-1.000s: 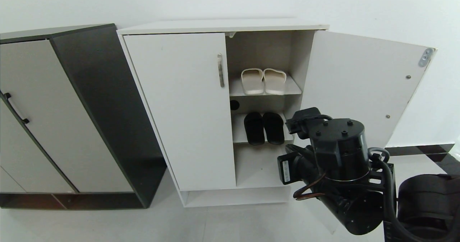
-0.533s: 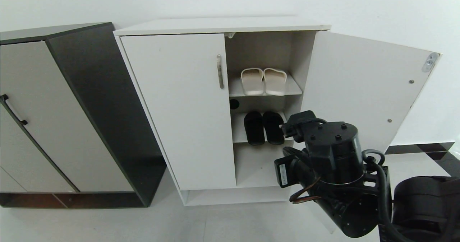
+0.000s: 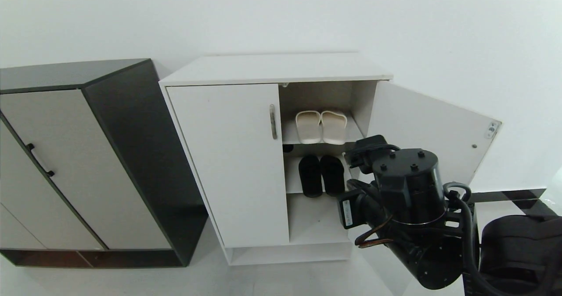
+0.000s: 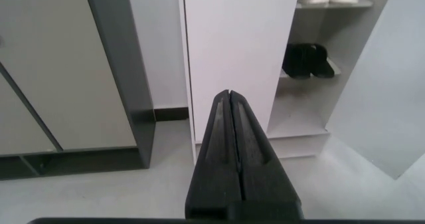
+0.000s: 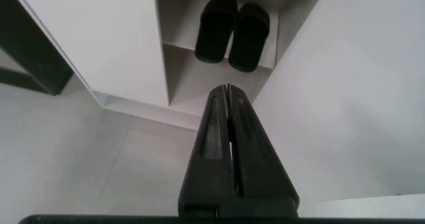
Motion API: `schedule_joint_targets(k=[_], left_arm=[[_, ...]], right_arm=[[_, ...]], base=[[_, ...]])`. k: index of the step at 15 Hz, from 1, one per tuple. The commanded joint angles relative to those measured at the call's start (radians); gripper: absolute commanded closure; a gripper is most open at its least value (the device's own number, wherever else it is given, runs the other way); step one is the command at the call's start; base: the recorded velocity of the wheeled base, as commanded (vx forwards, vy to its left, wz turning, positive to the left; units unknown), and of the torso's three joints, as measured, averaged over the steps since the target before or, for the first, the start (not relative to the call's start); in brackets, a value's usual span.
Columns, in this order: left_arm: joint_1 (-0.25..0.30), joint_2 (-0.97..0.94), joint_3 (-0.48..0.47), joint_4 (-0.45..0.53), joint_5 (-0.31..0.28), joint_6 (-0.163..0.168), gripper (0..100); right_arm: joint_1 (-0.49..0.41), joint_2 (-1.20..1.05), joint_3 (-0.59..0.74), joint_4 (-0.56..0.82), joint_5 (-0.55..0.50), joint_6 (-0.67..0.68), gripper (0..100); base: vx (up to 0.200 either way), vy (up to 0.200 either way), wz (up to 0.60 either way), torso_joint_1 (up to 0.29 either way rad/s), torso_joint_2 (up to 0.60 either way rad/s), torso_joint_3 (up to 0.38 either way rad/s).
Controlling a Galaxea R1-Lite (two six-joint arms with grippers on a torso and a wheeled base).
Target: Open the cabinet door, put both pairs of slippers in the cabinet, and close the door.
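I am working at the closing step: the white cabinet (image 3: 276,69) is holding both pairs, and its right door (image 3: 421,129) is standing wide open, so in my judgement the next move is calling for a hand behind that door's free edge to swing it shut. The cream slippers (image 3: 321,127) are lying side by side on the upper shelf, and the black slippers (image 3: 321,175) are lying likewise on the shelf below. My left hand (image 4: 229,98) and right hand (image 5: 229,90) are both showing fingers pressed together, gripping nothing, above the floor before the cabinet.

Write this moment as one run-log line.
white slippers: upper shelf | black slippers: middle shelf | cabinet door: open | left gripper, right gripper: shut
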Motion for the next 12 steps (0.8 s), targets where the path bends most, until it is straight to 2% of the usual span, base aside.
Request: schedule_joint_targets(k=[1, 12], left_arm=[[0.000, 0.000, 0.000, 0.000, 0.000, -0.002, 100], [0.000, 0.000, 0.000, 0.000, 0.000, -0.002, 100]], right_arm=[[0.001, 0.001, 0.001, 0.000, 0.000, 0.000, 100], [0.001, -0.004, 0.012, 0.000, 0.001, 0.000, 100]], base=[[0.000, 0.000, 0.00, 0.144, -0.47, -0.330], [0.000, 0.000, 0.00, 0.177, -0.49, -0.313]])
